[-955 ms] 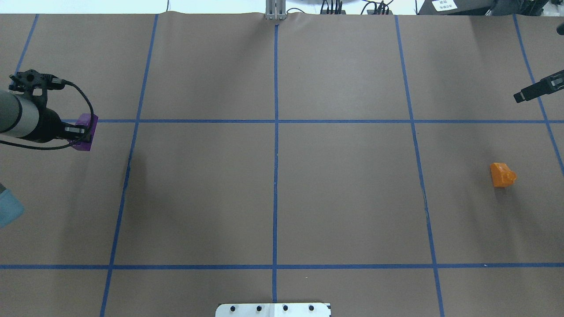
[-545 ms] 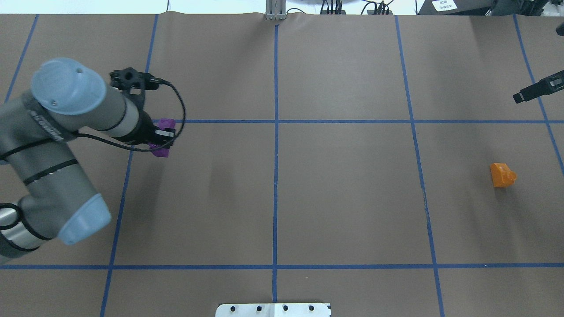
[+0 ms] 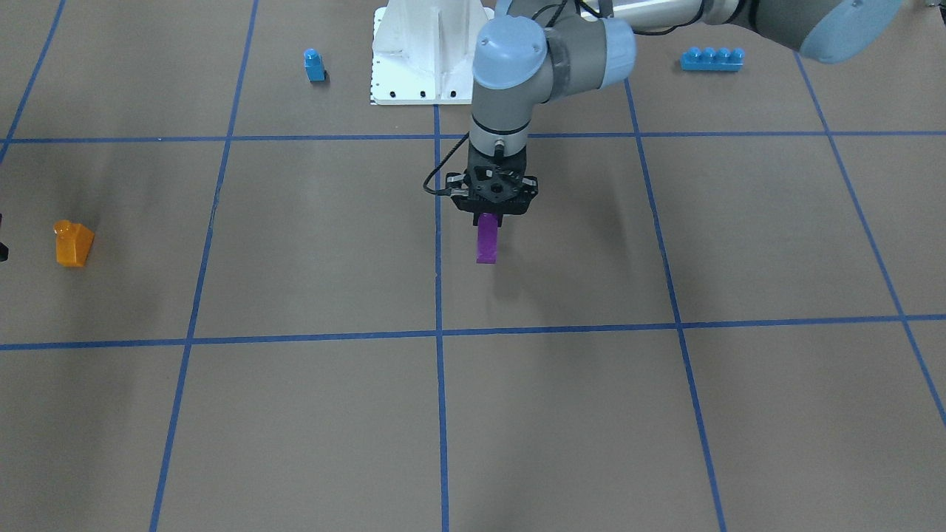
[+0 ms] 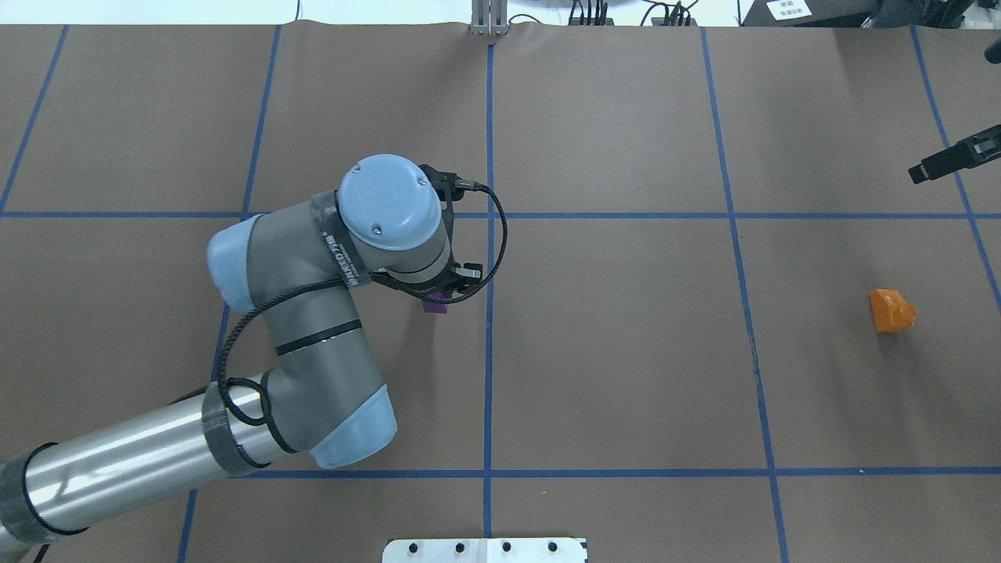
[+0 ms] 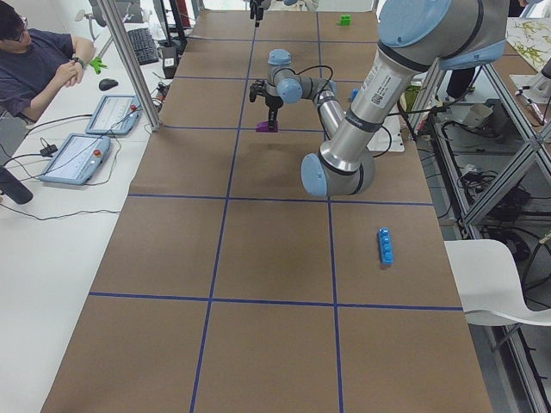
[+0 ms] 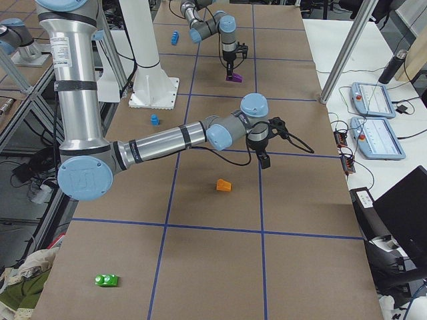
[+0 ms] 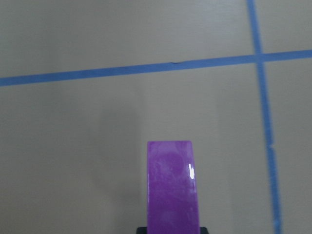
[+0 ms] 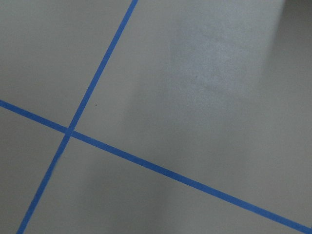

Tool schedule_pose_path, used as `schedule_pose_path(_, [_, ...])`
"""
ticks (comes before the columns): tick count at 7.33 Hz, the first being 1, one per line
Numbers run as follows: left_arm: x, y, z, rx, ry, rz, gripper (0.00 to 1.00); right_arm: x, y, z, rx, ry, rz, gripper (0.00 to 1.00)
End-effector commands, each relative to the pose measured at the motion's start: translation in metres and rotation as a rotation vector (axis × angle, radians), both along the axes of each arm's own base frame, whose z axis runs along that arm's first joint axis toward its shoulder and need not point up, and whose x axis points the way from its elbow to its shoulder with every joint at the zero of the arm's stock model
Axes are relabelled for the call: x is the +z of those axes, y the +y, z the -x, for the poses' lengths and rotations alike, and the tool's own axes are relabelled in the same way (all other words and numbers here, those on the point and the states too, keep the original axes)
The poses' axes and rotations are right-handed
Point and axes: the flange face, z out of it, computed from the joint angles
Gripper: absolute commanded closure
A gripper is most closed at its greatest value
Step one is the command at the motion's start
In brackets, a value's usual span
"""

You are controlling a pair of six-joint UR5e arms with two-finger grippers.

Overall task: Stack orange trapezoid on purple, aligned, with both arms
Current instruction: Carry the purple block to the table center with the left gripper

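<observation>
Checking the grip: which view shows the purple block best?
Exterior front-facing: the purple block shows whole below the left pincer. Overhead shows only a corner; left wrist one face, close up; side views show it small.

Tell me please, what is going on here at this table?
The left gripper holds the purple block by its upper end, near the middle of the table. The orange trapezoid lies far off on the robot's right side, untouched. The right gripper hangs apart from it. The stacking is not yet done.
</observation>
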Motion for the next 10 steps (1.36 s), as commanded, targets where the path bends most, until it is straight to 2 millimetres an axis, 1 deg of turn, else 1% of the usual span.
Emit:
schedule_pose_path(1, [-0.006,0.022,-0.042,0.023,-0.018,0.025,1.0,0.0,0.001,0.001,-0.002,-0.001,0.001,0.0])
schedule_pose_path(2, [-0.006,0.034,-0.052,0.028,-0.026,0.013,1.0,0.0,0.001,0.001,-0.002,-0.001,0.001,0.0])
schedule_pose_path(4, [-0.006,0.043,-0.058,0.041,-0.025,0.012,1.0,0.0,0.001,0.001,-0.002,-0.001,0.001,0.0])
schedule_pose_path(5, [-0.006,0.045,-0.059,0.043,-0.026,0.011,1.0,0.0,0.001,0.001,-0.002,-0.001,0.0,0.0])
schedule_pose_path(6, [-0.006,0.044,-0.065,0.043,-0.017,0.008,1.0,0.0,0.001,0.001,-0.002,-0.001,0.001,0.0])
schedule_pose_path(7, [0.001,0.04,-0.075,0.044,-0.008,0.003,1.0,0.0,0.0,0.0,0.001,0.0,0.001,0.0])
schedule_pose_path(8, [0.002,0.038,-0.078,0.045,0.003,-0.003,1.0,0.0,0.001,0.0,-0.001,0.001,0.001,0.0])
schedule_pose_path(10, [0.002,0.038,-0.078,0.043,0.004,-0.001,1.0,0.0,0.001,0.0,-0.001,0.001,0.001,0.0])
